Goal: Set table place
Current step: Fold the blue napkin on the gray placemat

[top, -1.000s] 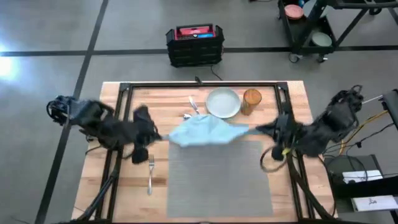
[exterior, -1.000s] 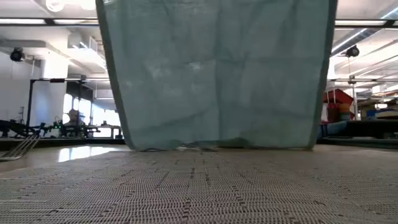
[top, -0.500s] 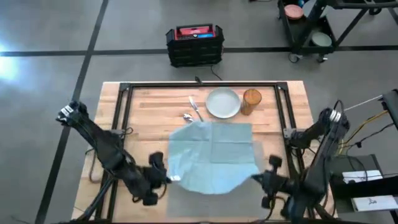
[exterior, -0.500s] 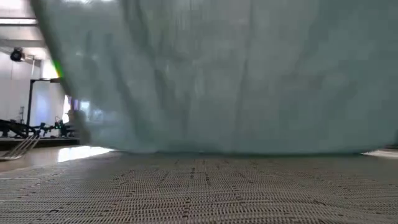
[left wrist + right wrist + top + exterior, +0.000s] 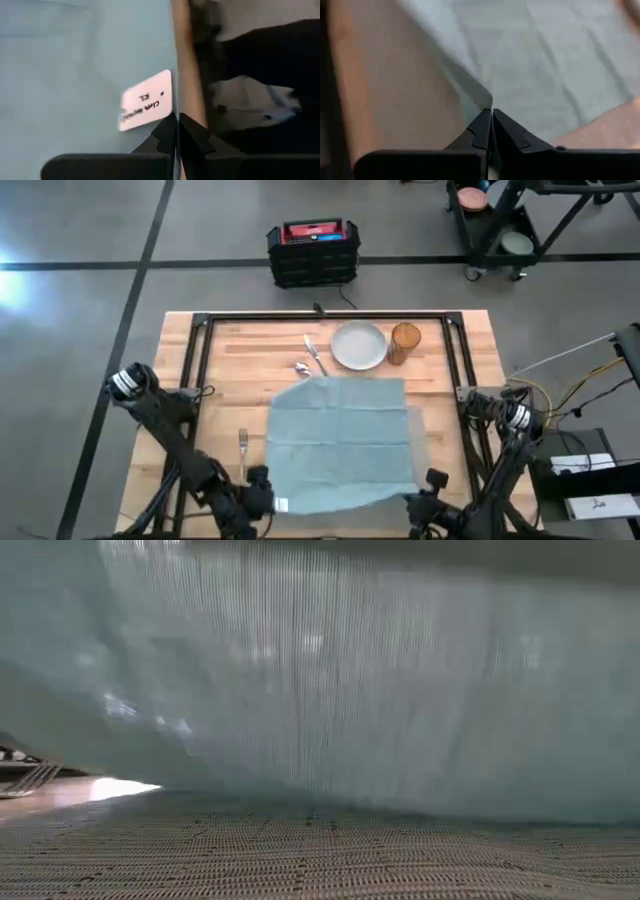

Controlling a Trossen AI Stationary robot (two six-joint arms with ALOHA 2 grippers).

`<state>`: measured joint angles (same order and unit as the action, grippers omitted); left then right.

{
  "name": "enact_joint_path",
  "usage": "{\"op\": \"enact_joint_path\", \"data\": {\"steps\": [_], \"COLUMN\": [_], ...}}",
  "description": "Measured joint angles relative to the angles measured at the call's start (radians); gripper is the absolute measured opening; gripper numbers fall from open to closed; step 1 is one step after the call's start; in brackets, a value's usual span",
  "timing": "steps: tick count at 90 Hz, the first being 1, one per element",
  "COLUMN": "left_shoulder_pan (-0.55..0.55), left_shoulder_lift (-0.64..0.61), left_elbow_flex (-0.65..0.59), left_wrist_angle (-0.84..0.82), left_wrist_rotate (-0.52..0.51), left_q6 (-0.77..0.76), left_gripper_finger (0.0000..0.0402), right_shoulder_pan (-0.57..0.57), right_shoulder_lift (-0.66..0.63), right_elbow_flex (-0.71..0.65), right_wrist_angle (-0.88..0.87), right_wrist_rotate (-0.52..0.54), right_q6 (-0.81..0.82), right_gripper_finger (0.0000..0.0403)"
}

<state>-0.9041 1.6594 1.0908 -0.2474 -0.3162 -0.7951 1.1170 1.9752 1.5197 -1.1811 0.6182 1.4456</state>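
Table (image 5: 225, 355): wood top w/ black frame, everything sits on it.
Placemat (image 5: 420, 425): grey woven, mid-table, nearly all covered; thin strip shows at napkin's right edge, weave fills the foreground in low view (image 5: 300, 860).
Napkin (image 5: 340, 440): teal cloth, spread flat over placemat, fold creases visible. Near edge held up at both corners; hangs like a curtain across low view (image 5: 350, 690). White tag (image 5: 146, 100) at left near corner.
Left gripper (image 5: 268, 502): at table's near edge, fingers clenched on napkin's left near corner, tips meet in wrist view (image 5: 177, 131).
Right gripper (image 5: 418, 508): near edge too, fingers pinched on napkin's right near corner (image 5: 491, 122).
Plate (image 5: 359, 345): pale, round, far side, beyond napkin.
Glass (image 5: 404, 342): amber, just right of plate.
Fork (image 5: 242, 452): left of napkin, on bare wood, apart from it.
Other cutlery (image 5: 312, 358): left of plate, near napkin's far edge; a knife and a spoon.
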Motion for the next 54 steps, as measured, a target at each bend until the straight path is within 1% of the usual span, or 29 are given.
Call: {"op": "enact_joint_path", "data": {"steps": [7,16,25,37,54], "left_shoulder_pan": [-0.015,-0.034,-0.049,-0.062,-0.079], "left_shoulder_lift": [0.022,0.047,0.059,0.062,0.062], "left_elbow_flex": [0.018,0.04,0.055,0.056,0.055], "left_wrist_angle": [0.039,0.105,0.11,0.107,0.108], "left_wrist_rotate": [0.013,0.016,0.016,0.014,0.011], "left_q6": [-0.008,-0.009,-0.011,-0.057,-0.082], "left_gripper_finger": [0.0,0.0,0.0,0.0,0.0], "right_shoulder_pan": [0.012,0.028,0.045,0.055,0.101], "right_shoulder_lift": [0.002,-0.004,-0.005,-0.006,-0.006], "right_elbow_flex": [0.04,0.082,0.113,0.113,0.113], "right_wrist_angle": [0.0,-0.006,0.001,0.086,0.111], "right_wrist_rotate": [-0.024,-0.016,0.013,-0.014,-0.021], "right_q6": [-0.007,0.002,0.002,0.008,0.126], "right_gripper_finger": [0.0,0.0,0.0,0.0,0.0]}}
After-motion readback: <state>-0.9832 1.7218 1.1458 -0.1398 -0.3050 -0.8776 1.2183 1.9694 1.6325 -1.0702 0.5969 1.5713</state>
